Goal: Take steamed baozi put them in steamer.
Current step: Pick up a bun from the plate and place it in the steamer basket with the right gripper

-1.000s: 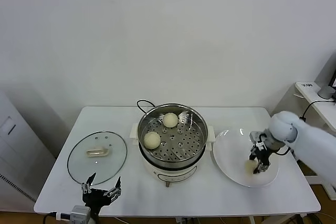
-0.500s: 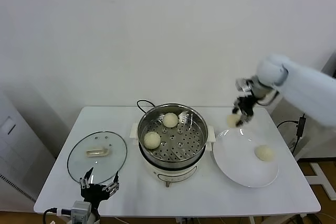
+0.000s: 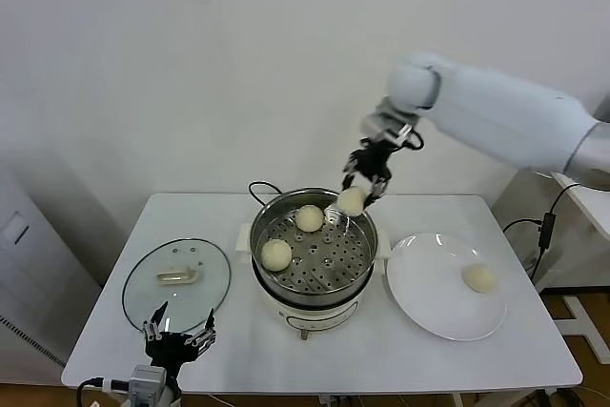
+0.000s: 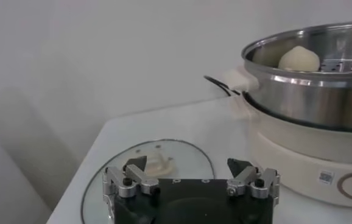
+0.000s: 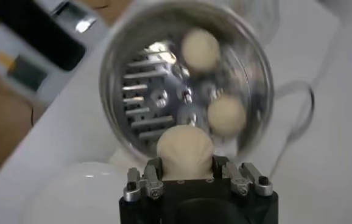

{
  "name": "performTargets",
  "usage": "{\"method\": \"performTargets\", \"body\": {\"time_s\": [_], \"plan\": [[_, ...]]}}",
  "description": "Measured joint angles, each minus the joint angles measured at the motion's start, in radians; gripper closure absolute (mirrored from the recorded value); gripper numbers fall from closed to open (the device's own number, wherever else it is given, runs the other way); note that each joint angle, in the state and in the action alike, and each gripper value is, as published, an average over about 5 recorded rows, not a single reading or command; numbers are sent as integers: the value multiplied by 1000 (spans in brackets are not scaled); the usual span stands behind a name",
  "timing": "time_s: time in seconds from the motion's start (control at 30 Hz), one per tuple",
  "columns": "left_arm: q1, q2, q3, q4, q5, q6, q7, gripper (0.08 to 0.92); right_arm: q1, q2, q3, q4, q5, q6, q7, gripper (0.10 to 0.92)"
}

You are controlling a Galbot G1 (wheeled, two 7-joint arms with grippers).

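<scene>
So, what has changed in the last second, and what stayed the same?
The right gripper lifted one bun off the plate and carried it left; it now holds it above the steamer rim. Unchanged: two buns in the steamer, one bun on the plate, the glass lid on the table, and the left gripper open near the lid.

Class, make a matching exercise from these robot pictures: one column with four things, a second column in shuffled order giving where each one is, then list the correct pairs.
Things
1. glass lid
2. lone baozi
3. held baozi
4. left end effector

Places
A. in the right end effector, above the steamer
B. on the white plate
C. flat on the table, left of the steamer
D. open, at the table's front edge near the lid

Pairs: 1-C, 2-B, 3-A, 4-D
</scene>
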Motion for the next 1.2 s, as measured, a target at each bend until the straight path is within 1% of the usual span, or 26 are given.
{"method": "performTargets", "body": {"time_s": [0.2,0.47,0.77,0.93,1.07,1.13,1.2], "plan": [[0,0,2,-7,-2,-1,-1,177,-39,52,-4,102,-175,165,53,525],[4,0,4,-16,-5,-1,-1,177,-97,80,-12,193,-338,273,82,525],[5,0,5,-17,-5,-1,-2,177,-147,97,-15,233,-438,321,107,523],[4,0,8,-16,-4,-1,-1,177,-169,99,-10,241,-480,328,125,477],[3,0,10,-15,-3,0,0,177,-178,95,-8,250,-501,327,137,465],[3,0,12,-14,-2,1,1,177,-180,91,-10,258,-505,322,141,445],[3,0,13,-13,0,1,1,177,-179,85,-13,268,-506,310,144,400]]}}
